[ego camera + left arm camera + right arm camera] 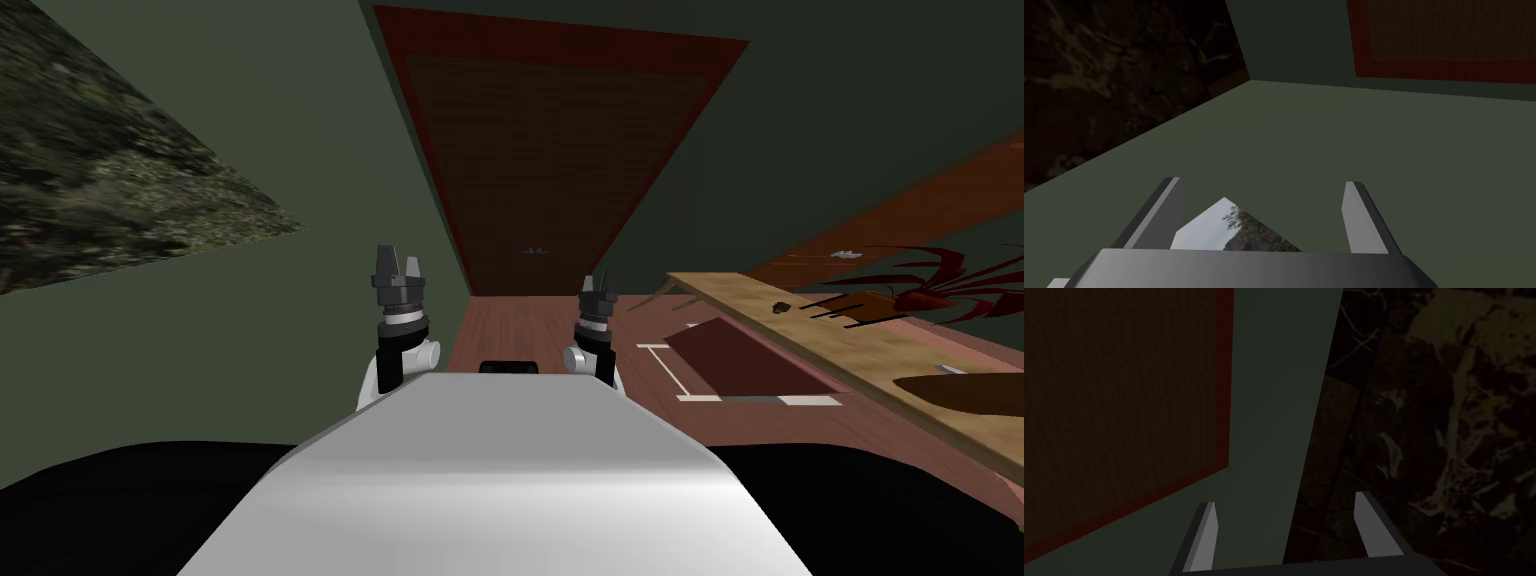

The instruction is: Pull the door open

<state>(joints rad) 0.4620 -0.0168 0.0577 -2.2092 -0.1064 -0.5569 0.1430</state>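
Observation:
The door (560, 160) is a dark brown panel in a red frame, standing shut in the green wall straight ahead. Its small handle (535, 251) shows low on the panel, over the wooden floor. My left gripper (397, 262) is raised in front of my chest, left of the door, open and holding nothing. My right gripper (598, 285) is up near the door's lower right corner, also open and holding nothing. Both are well short of the door. The left gripper (1264, 187) faces green wall with the door (1449, 30) off to one side. The door (1119, 398) lies beside the right gripper (1286, 513).
A long wooden table (800, 320) runs along the right, with a red-leaved plant (920, 280) behind it. A dark red rug (745, 365) lies on the floor to my right. A large picture (100, 170) hangs on the left wall.

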